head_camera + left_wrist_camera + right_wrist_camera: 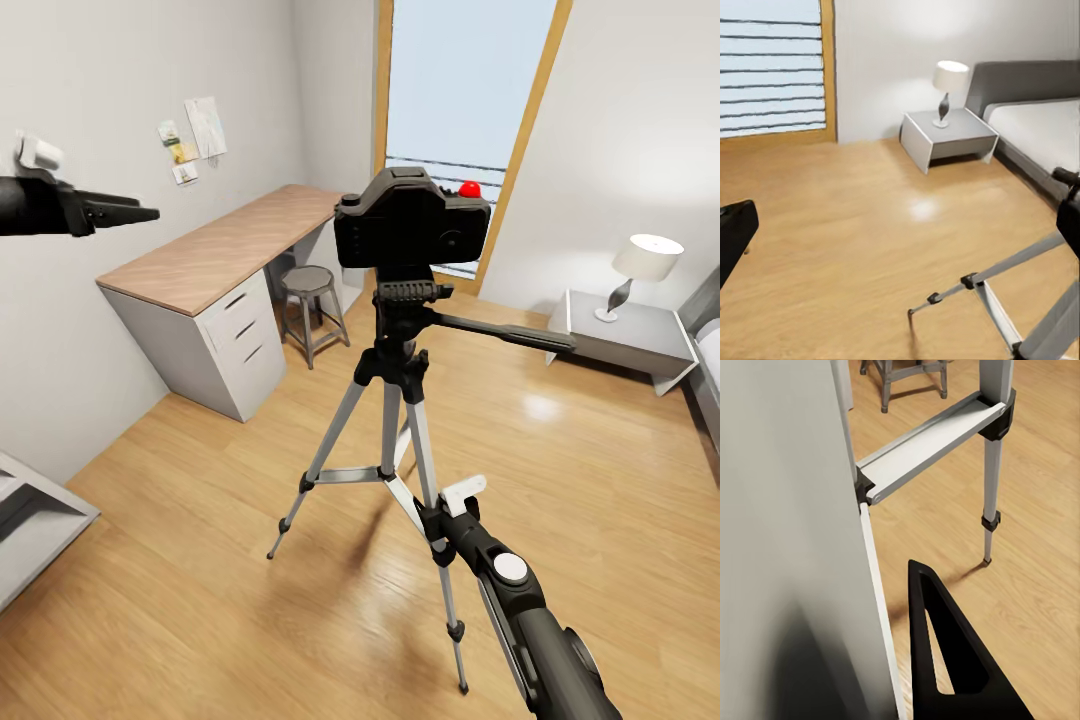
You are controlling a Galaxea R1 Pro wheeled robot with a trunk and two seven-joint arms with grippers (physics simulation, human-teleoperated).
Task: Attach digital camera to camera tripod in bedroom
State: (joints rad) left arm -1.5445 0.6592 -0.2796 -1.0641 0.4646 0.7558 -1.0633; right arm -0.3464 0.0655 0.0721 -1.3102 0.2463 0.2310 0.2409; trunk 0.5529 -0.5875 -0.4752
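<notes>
left hand (140, 214) up high near wall, fingers look spread wide open, holding nothing. digital camera (410, 228) already sitting on camera tripod (392, 420) head mid-room, so attach step looks basically done imo. right hand (440, 520) low, right against tripod leg, can't tell its grip. next: back away without bumping leg.

1. Tripod (392, 440): stands mid-floor, legs splayed; its camera (410, 225) tops the head.
2. Pan handle (500, 332): juts from the tripod head toward the nightstand (630, 340), barring that side.
3. Desk (215, 250) and stool (308, 300): beyond the tripod, open floor between.
4. Right gripper (440, 520): hard against a tripod leg.
5. Left gripper (125, 212): well clear of the tripod, above the desk's end.
</notes>
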